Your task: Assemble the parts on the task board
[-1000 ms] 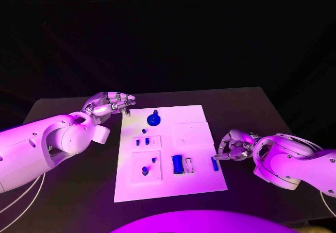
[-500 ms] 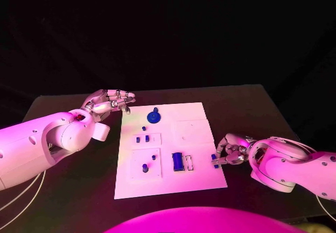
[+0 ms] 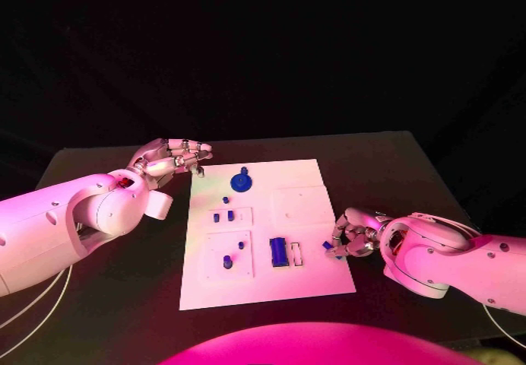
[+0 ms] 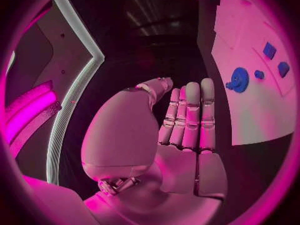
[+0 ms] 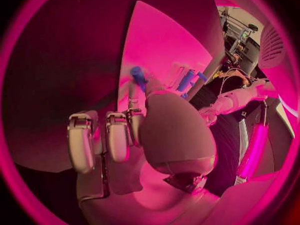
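Head view. Task board (image 3: 302,228) flat at the middle of the desk (image 3: 109,289), long side running away from the robot. Near the board's far edge: a round blue gear (image 3: 241,182) with a small knob. Nearer than the gear: small blue pieces (image 3: 223,217) seated in a raised square block. Nearer again, on the board's left half: a second block carrying a blue peg (image 3: 227,262). Beside that block, toward the board's middle: a blue rectangular block (image 3: 278,252), lying flat. Left hand (image 3: 170,160) off the board's far left corner, above the desk, fingers nearly straight, nothing between them. Right hand (image 3: 353,234) at the board's right edge, level with the rectangular block, fingertips pinched on a small blue part (image 3: 327,245) at that edge.

Left wrist view. Left hand (image 4: 181,135) seen from behind, fingers held straight and close together, thumb folded across, palm bare, nothing held. Beyond the fingers: the task board (image 4: 250,110) with the gear (image 4: 238,79) and several small blue pieces (image 4: 270,50) on it.

Right wrist view. Right hand (image 5: 134,135) curled, thumb and one finger closed on the small blue part (image 5: 138,77), which sticks out past the fingertips over the task board (image 5: 162,40). Farther across the board: the blue rectangular block (image 5: 185,80). Contact between the held part and the board: cannot tell.
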{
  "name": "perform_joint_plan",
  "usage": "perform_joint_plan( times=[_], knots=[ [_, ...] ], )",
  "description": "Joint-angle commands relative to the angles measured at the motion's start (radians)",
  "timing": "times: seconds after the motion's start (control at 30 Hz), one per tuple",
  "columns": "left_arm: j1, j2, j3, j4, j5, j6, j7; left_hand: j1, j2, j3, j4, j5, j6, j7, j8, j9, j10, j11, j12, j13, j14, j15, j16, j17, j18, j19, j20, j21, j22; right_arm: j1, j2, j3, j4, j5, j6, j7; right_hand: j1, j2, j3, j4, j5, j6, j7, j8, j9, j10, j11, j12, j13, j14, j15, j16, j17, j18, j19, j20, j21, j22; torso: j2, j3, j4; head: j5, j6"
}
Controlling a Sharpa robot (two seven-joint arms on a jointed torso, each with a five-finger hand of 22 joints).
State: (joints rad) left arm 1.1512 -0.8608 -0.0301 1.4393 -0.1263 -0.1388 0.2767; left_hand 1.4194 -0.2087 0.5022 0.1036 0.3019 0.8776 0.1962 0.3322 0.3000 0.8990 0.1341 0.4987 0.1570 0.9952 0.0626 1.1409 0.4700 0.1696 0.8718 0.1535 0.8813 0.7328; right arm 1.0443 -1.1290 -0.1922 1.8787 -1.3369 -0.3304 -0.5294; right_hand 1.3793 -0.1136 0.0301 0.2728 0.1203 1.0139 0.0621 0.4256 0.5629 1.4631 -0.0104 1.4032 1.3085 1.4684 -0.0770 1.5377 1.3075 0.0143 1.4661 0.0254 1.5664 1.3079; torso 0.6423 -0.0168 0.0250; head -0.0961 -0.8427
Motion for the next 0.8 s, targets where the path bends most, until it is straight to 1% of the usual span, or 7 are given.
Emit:
perform_joint_plan(
  times=[0.03,0.27,0.4,0.43,0.5,0.63,0.8],
  knots=[
    [0.000,0.002,0.001,0.002,0.000,0.016,0.006,-0.003,0.010,-0.002,0.005,0.004,-0.006,-0.003,0.007,0.001,-0.006,-0.001,0.007,0.000,-0.010,0.000,-0.004,-0.001,0.013,-0.004,0.006,-0.006,-0.001,-0.012,0.008,-0.008,-0.013,-0.047,0.065,-0.010,0.032,-0.006,0.023,-0.005,-0.021,0.002,0.001,-0.023,-0.044,0.036,-0.002,-0.005,0.162,0.085,0.000,-0.002,0.178,-0.014,0.105,0.004,0.004,0.263,-0.001,0.0000,0.0014,0.000,0.001],
    [0.000,-0.001,0.000,0.001,-0.001,0.016,0.000,-0.002,0.011,-0.001,0.005,0.004,-0.008,-0.003,0.007,0.001,-0.007,-0.001,0.007,0.000,-0.010,0.000,-0.004,-0.001,0.013,-0.004,0.006,-0.006,-0.001,-0.017,0.020,-0.009,-0.015,-0.117,0.095,-0.015,0.089,-0.045,0.079,-0.008,0.019,0.013,0.003,-0.043,-0.054,0.034,-0.001,-0.009,0.161,0.085,0.001,-0.002,0.181,-0.014,0.105,0.004,0.004,0.263,-0.001,-0.0015,-0.0010,-0.001,0.002],
    [0.000,-0.001,0.000,0.001,-0.002,0.016,-0.001,-0.002,0.011,-0.001,0.005,0.004,-0.008,-0.003,0.007,0.001,-0.007,-0.001,0.008,0.000,-0.011,0.000,-0.003,-0.001,0.013,-0.004,0.006,-0.006,-0.001,-0.018,0.023,-0.009,-0.010,-0.128,0.084,-0.017,0.112,-0.069,0.141,0.000,0.128,0.023,0.005,-0.059,-0.062,0.032,0.000,-0.011,0.161,0.085,0.001,-0.002,0.181,-0.014,0.105,0.004,0.004,0.263,-0.001,-0.0006,0.0009,-0.001,0.005],
    [0.000,-0.001,0.000,0.001,-0.003,0.016,-0.001,-0.002,0.011,-0.001,0.005,0.004,-0.008,-0.003,0.007,0.001,-0.007,-0.001,0.008,-0.001,-0.011,0.000,-0.003,-0.001,0.013,-0.004,0.006,-0.007,-0.001,-0.018,0.023,-0.009,-0.008,-0.128,0.078,-0.017,0.110,-0.081,0.171,0.008,0.194,0.029,0.005,-0.063,-0.064,0.033,-0.001,-0.010,0.163,0.085,0.001,-0.002,0.181,-0.014,0.105,0.004,0.004,0.263,-0.001,-0.0006,0.0013,-0.001,0.005],
    [0.000,-0.001,0.000,0.001,-0.004,0.015,-0.001,-0.001,0.012,0.000,0.005,0.004,-0.008,-0.003,0.008,0.001,-0.008,-0.001,0.008,-0.001,-0.011,0.000,-0.003,-0.001,0.013,-0.004,0.006,-0.007,-0.001,-0.018,0.023,-0.009,-0.003,-0.128,0.065,-0.017,0.102,-0.098,0.217,0.011,0.258,0.035,0.005,-0.066,-0.063,0.034,-0.002,-0.009,0.164,0.086,0.001,-0.002,0.182,-0.014,0.105,0.003,0.004,0.263,-0.001,-0.0001,0.0010,0.001,0.006],
    [0.000,-0.001,0.000,0.002,-0.004,0.014,0.000,0.001,0.013,0.001,0.004,0.005,-0.009,-0.003,0.008,0.001,-0.008,-0.001,0.008,-0.001,-0.011,0.000,-0.003,-0.001,0.014,-0.004,0.006,-0.007,-0.001,-0.017,0.021,-0.008,0.009,-0.117,0.040,-0.018,0.096,-0.107,0.279,0.003,0.312,0.040,0.002,-0.065,-0.058,0.035,-0.004,-0.007,0.165,0.086,-0.002,-0.001,0.184,-0.014,0.105,0.002,0.004,0.263,-0.001,-0.0005,0.0010,0.002,0.006],
    [0.000,0.000,0.000,0.000,-0.005,0.013,-0.002,0.003,0.015,0.002,0.003,0.005,-0.009,-0.003,0.009,0.001,-0.009,-0.001,0.009,-0.001,-0.012,-0.001,-0.003,-0.001,0.014,-0.004,0.006,-0.006,0.000,-0.001,0.020,-0.008,0.022,-0.099,-0.007,-0.018,0.081,-0.096,0.378,-0.022,0.314,0.035,-0.001,-0.050,-0.035,0.039,-0.007,-0.005,0.167,0.087,-0.005,0.000,0.188,-0.014,0.105,-0.001,0.004,0.263,-0.001,0.0003,-0.0002,0.007,0.007]
  ],
)
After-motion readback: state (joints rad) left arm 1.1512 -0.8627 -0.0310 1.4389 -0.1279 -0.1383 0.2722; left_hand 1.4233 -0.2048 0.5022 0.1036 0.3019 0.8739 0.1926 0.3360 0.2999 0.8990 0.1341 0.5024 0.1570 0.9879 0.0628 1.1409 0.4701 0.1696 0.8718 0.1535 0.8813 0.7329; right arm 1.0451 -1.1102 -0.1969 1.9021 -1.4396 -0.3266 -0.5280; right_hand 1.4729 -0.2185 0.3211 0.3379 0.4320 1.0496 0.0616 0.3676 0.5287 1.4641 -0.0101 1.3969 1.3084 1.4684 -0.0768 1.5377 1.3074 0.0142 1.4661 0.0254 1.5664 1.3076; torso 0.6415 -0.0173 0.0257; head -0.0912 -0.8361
